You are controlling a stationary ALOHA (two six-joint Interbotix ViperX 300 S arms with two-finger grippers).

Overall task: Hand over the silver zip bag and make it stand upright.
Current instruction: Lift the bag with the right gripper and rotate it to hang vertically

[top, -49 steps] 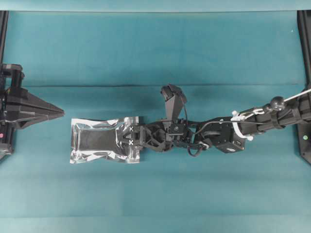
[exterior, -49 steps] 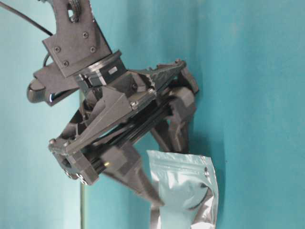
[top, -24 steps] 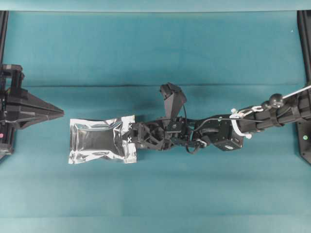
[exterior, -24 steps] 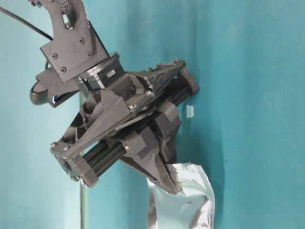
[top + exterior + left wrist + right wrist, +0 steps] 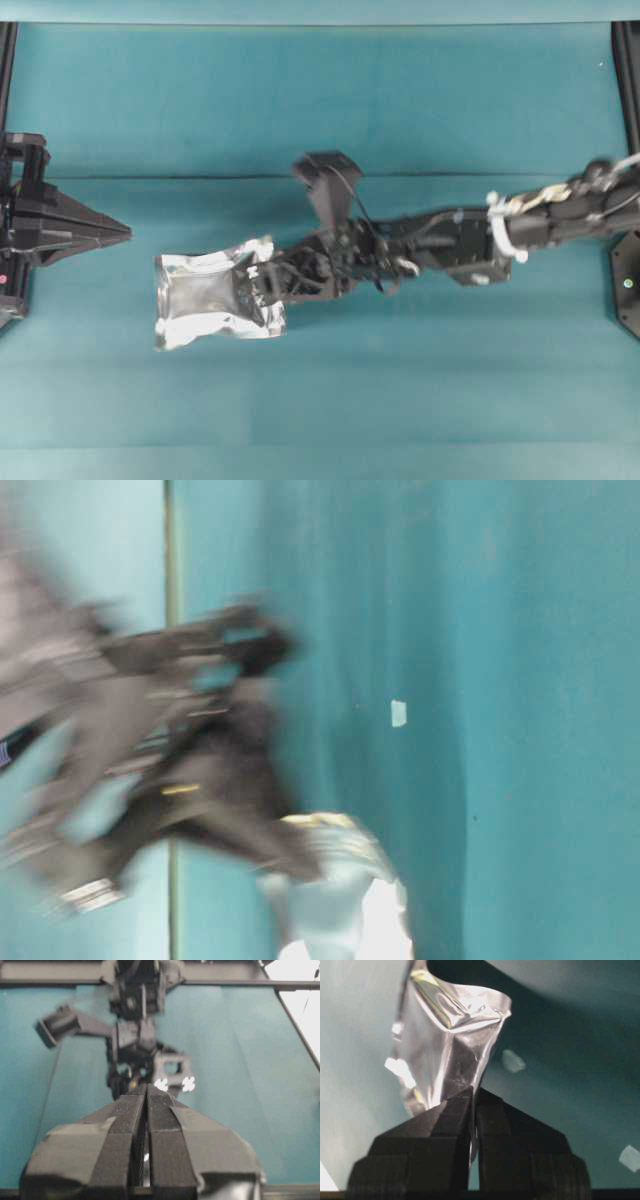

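A teal table (image 5: pixel 320 100) carries the whole scene, its cloth-like cover plain and matte. A dark seam (image 5: pixel 200 178) runs left to right across it, a little beyond the middle, and a paler band lies along the far edge. Black frame rails stand at the left and right edges.

A tiny white scrap (image 5: pixel 398 713) lies flat on the cover, shown in the table-level view; the right wrist view shows two such pale scraps (image 5: pixel 512 1061) on the surface.

The silver zip bag (image 5: pixel 210 300) sits left of centre; whether it rests on the cover cannot be told.
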